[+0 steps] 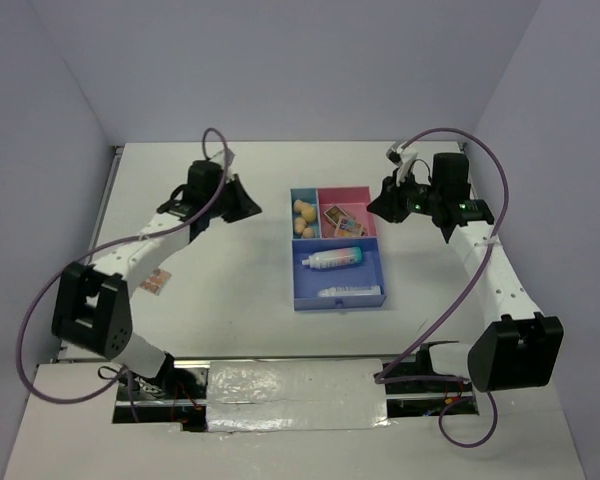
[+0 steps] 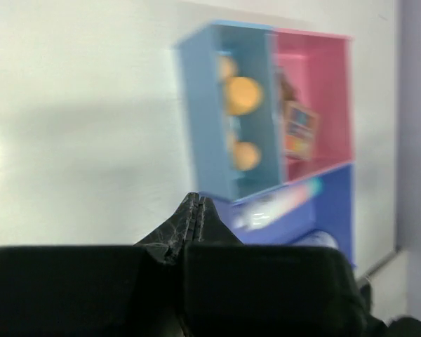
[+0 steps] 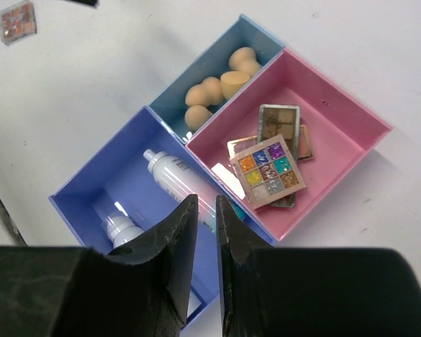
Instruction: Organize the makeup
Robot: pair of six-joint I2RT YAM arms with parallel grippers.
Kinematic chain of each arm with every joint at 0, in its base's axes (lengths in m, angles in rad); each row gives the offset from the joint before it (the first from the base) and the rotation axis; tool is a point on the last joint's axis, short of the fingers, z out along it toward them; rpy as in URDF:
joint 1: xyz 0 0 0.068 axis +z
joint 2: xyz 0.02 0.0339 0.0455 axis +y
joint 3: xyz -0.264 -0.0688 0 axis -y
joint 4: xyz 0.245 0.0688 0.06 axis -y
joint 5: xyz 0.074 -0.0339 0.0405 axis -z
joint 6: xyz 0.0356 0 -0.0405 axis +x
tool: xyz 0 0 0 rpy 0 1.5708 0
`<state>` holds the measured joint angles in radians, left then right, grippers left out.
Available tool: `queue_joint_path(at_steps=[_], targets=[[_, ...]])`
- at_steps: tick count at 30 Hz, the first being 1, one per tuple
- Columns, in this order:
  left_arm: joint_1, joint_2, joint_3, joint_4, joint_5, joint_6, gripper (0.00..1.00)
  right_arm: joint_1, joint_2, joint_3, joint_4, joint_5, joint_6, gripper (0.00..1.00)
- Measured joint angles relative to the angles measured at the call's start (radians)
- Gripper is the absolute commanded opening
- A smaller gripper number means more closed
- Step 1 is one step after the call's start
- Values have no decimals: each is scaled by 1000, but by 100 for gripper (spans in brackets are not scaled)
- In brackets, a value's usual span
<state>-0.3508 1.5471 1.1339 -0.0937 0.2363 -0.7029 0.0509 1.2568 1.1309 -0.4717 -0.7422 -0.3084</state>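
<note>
The tray [image 1: 315, 278] sits mid-surface [image 1: 230, 300]. Its light-blue compartment holds beige sponges [image 1: 303, 213] and its pink one holds palettes [image 1: 342, 222]. The large blue one holds the gradient bottle [image 1: 332, 258] and white tube [image 1: 350, 293]. A loose palette [image 1: 155, 283] lies toward the left edge, beside the left arm [image 1: 140, 245].

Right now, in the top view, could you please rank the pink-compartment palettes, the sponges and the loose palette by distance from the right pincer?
1. Palettes, pink compartment, just left of the right pincer.
2. Sponges, light-blue compartment, further left.
3. Loose palette, on the table by the left arm.
</note>
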Motion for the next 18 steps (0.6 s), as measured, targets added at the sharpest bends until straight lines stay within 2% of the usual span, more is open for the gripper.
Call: queue_joint_path(at_steps=[3, 4, 5, 6, 7, 9, 13, 18], targets=[[95, -121, -109, -72, -66, 25, 27, 26, 10, -20, -1, -3, -4, 25], [124, -157, -143, -99, -85, 27, 44, 41, 15, -26, -1, -3, -4, 25], [163, -193, -182, -130, -106, 37, 53, 55, 23, -32, -3, -3, -4, 25], [200, -227, -221, -163, -126, 39, 73, 66, 29, -35, -3, -3, -3, 26], [237, -250, -252, -195, -148, 48, 84, 77, 36, -39, -2, -3, -4, 27], [312, -289, -310, -261, -193, 49, 99, 91, 48, -40, -4, -3, -4, 28], [433, -327, -388, -349, -258, 49, 99, 102, 69, -40, -4, -4, -3, 32], [504, -317, -407, -381, -296, 50, 99, 104, 84, -39, -5, -6, -4, 37]])
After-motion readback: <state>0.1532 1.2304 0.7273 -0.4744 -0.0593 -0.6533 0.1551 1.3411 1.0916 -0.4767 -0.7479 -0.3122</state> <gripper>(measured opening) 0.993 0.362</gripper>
